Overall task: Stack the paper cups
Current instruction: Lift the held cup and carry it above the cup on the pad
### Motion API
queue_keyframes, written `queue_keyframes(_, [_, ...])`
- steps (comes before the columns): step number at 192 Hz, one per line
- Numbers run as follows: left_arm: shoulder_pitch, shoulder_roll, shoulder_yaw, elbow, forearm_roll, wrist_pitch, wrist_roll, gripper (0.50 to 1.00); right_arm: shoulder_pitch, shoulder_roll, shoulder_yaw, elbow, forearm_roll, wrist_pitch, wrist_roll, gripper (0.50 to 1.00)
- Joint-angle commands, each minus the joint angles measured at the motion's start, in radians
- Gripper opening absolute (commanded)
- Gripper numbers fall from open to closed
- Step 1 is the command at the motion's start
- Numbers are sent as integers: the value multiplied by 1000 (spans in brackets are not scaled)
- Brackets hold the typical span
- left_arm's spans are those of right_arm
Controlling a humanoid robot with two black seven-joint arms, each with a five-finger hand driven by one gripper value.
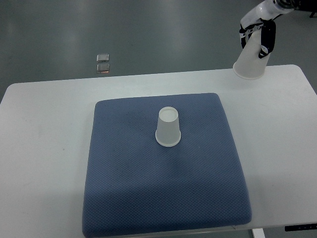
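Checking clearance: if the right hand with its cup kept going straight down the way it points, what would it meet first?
Probably the bare white table near its far edge: the right hand holds the paper cup mouth-down there, though height is unclear.

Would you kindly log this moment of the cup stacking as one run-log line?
right hand: shut on held cup, mouth down, over table's far right | second cup: upside down on blue mat | left arm: out of view | stack: not done

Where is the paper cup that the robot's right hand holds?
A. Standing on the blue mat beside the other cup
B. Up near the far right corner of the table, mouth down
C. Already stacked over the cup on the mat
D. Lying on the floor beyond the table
B. The right hand grips the held cup mouth down by the table's far right corner, well apart from the second cup standing upside down on the blue mat.
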State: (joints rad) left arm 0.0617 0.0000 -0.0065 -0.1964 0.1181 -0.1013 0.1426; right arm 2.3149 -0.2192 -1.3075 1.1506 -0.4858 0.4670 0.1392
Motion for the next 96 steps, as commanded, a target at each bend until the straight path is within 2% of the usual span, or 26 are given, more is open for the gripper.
queue_keyframes(1, [0,0,2,0,0,-2,0,1000,90,-2,2,46,0,36,10,568])
queue_keyframes(45, [0,0,3,-3,0,-3,0,1000,133,21,16,74,6,33,10,568])
queue_keyframes(70, [0,0,3,-1,0,-3,0,1000,123,27,111,72,16,41,7,568])
queue_keyframes(96, [0,0,3,-8,0,-3,0,1000,118,136,160,51,93,33,2,570])
